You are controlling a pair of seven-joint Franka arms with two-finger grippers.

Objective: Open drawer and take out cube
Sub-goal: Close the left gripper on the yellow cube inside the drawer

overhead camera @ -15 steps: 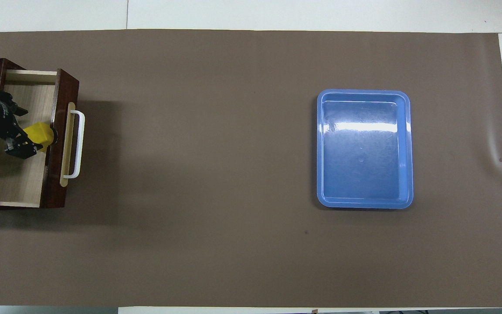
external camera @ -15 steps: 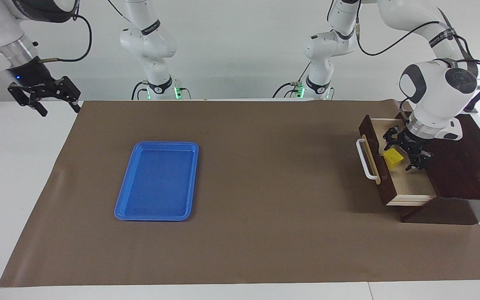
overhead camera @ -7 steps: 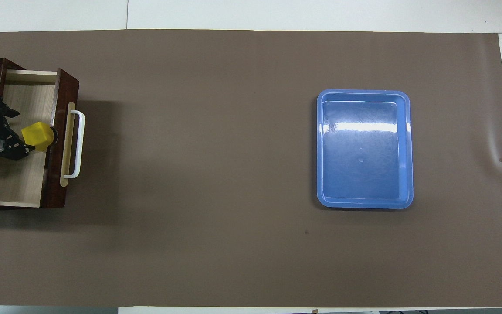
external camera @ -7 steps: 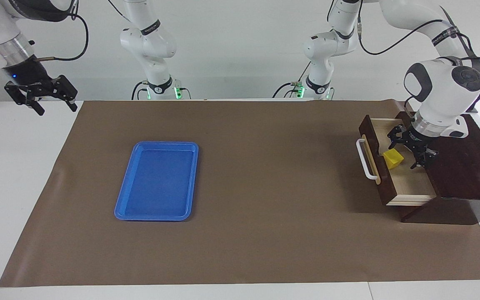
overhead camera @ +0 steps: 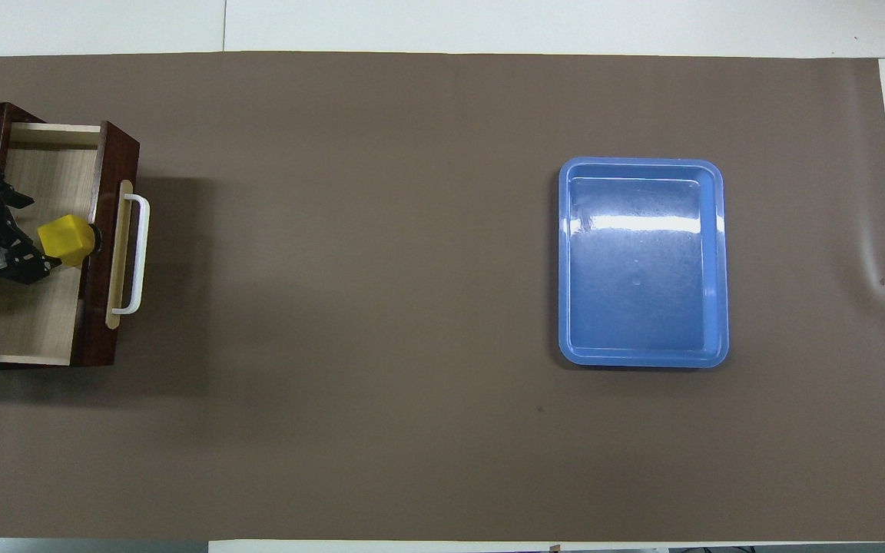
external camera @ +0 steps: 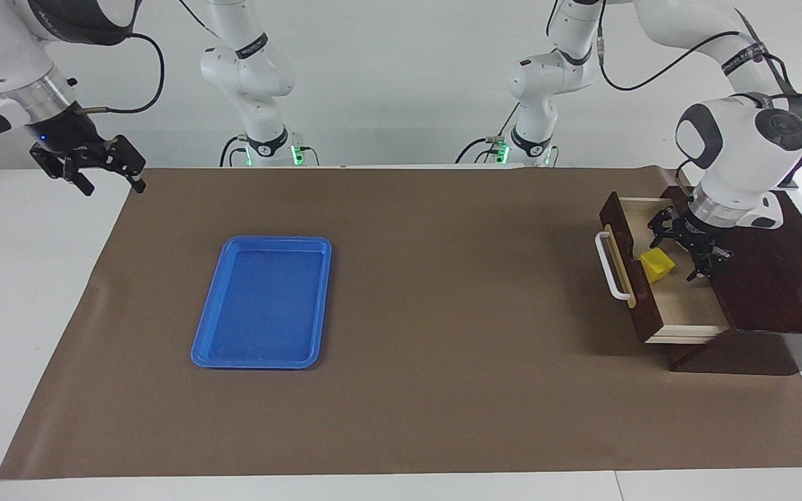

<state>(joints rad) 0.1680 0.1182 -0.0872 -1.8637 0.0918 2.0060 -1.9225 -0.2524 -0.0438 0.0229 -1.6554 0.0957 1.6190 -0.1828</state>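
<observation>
- The left gripper [external camera: 679, 245], black and two-fingered, hangs in the pulled-out dark brown wooden drawer [external camera: 693, 306] at the left arm's end of the bench [external camera: 443, 417]; its fingers are spread and hold nothing.
- The small bright yellow cube [external camera: 656, 265] sits on the drawer's pale wood floor, just inside the dark front with the white bar handle [external camera: 608, 266], beside the left gripper and seemingly not between its fingers.
- The right gripper [external camera: 91, 165] waits, open and empty, over the bench corner at the right arm's end; the blue plastic tray [external camera: 262, 303] lies on the brown mat.
- Risk, as I judge it: the cube is so close to the drawer front that one finger may strike the front or shove the cube aside, spoiling the grasp.
</observation>
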